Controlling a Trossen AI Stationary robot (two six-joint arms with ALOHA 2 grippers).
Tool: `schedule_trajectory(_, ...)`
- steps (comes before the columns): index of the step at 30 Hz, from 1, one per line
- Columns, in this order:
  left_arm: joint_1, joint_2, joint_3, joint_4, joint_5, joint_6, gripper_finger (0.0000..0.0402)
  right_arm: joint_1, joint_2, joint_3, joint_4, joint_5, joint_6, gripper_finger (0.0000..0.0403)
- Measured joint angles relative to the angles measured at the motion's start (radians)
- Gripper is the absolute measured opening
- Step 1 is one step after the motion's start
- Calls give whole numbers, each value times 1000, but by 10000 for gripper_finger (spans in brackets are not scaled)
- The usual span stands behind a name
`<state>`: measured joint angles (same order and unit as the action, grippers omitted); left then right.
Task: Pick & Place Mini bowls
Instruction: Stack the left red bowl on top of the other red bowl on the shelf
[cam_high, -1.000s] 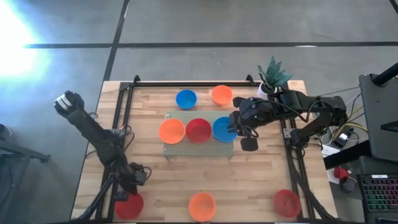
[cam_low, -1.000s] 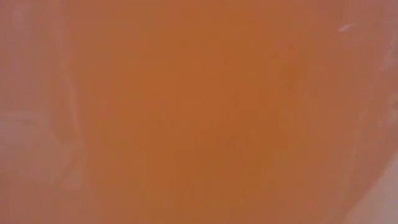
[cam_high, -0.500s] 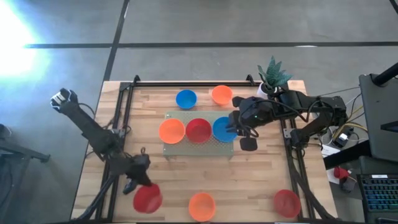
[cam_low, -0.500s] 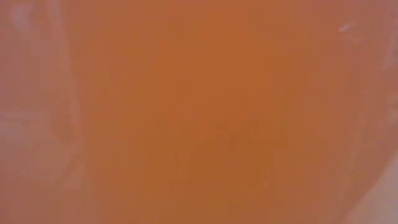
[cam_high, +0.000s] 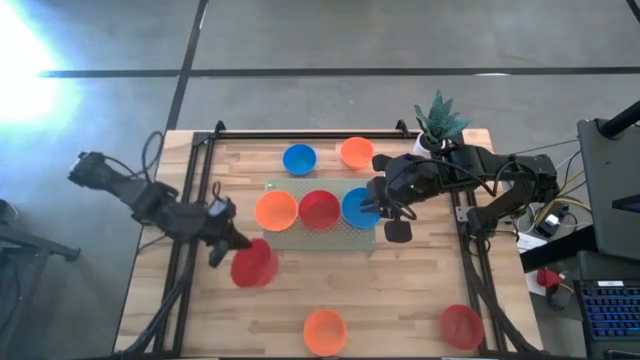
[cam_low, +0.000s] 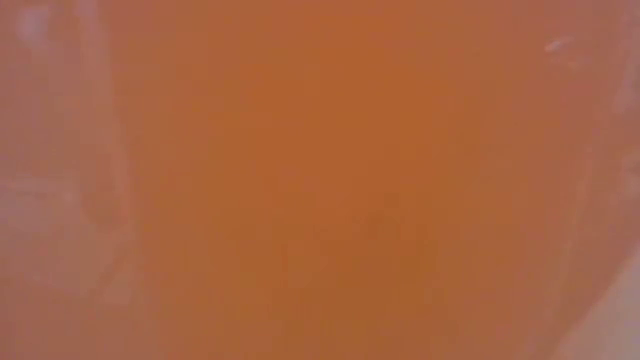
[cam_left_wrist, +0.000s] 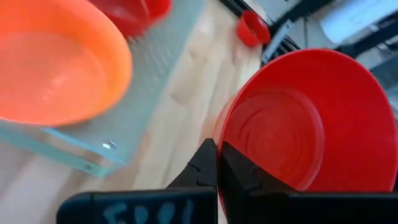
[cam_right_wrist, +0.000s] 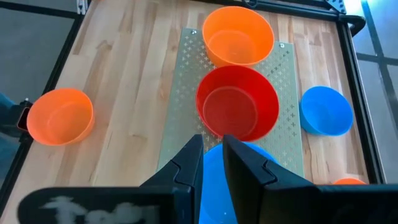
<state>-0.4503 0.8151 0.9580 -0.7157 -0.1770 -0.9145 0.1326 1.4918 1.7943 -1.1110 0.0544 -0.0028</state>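
My left gripper (cam_high: 228, 248) (cam_left_wrist: 217, 163) is over the table's left half, just near the mat's left corner, shut on a red mini bowl (cam_high: 253, 266). My right gripper (cam_high: 378, 205) (cam_right_wrist: 212, 160) is part open above a blue bowl (cam_high: 357, 207) at the right end of the pale green mat (cam_high: 318, 238). An orange bowl (cam_high: 276, 210) and a red bowl (cam_high: 319, 209) also sit on the mat. Loose on the wood are a blue bowl (cam_high: 299, 158), orange bowls (cam_high: 356, 152) (cam_high: 324, 331) and a red bowl (cam_high: 461, 326). My left gripper pinches the red bowl's rim (cam_left_wrist: 222, 134), one finger inside the bowl and one outside. The bowl (cam_left_wrist: 298, 118) sticks out beyond the fingers toward the table's right, tilted and seemingly lifted clear of the wood. My right gripper hovers clear of the blue bowl's rim (cam_right_wrist: 212, 152), coming from the table's right and slanting down. The bowl's bottom seems to rest on the mat.
A potted plant (cam_high: 437, 122) stands at the far right corner. A black frame rail (cam_high: 300, 134) runs round the table's far and side edges. The low view is filled by an orange bowl (cam_low: 320, 180) right in front of its lens. Bare wood lies between the mat and the near bowls.
My left gripper has carried the red bowl from the table's near left corner up and toward the far edge and the right, close to the mat's near left corner. The right gripper and the other bowls have kept still.
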Motion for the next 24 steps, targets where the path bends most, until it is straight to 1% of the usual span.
schedule_trajectory(3, 73, 18, 81, -73, -1, 8, 0, 0, 0, 0, 1, 0, 0, 57)
schedule_trajectory(5, 129, 38, 125, -100, -24, 28, 0, 0, 0, 0, 1, 0, 1, 57)
schedule_trajectory(7, 191, 63, 163, -102, -73, 72, 0, 0, 0, 0, 1, 0, 1, 57)
schedule_trajectory(11, 329, 139, 256, -101, -82, 225, 0, 0, 0, 0, 2, 0, 0, 57)
schedule_trajectory(14, 421, 208, 326, -100, -37, 269, 0, 0, 0, 0, 2, 0, 3, 57)
schedule_trajectory(17, 499, 286, 386, -100, 42, 315, 0, 0, 0, 0, 2, 0, 3, 57)
schedule_trajectory(24, 608, 472, 493, -99, 242, 441, 0, 0, 0, 0, 2, 0, 0, 57)
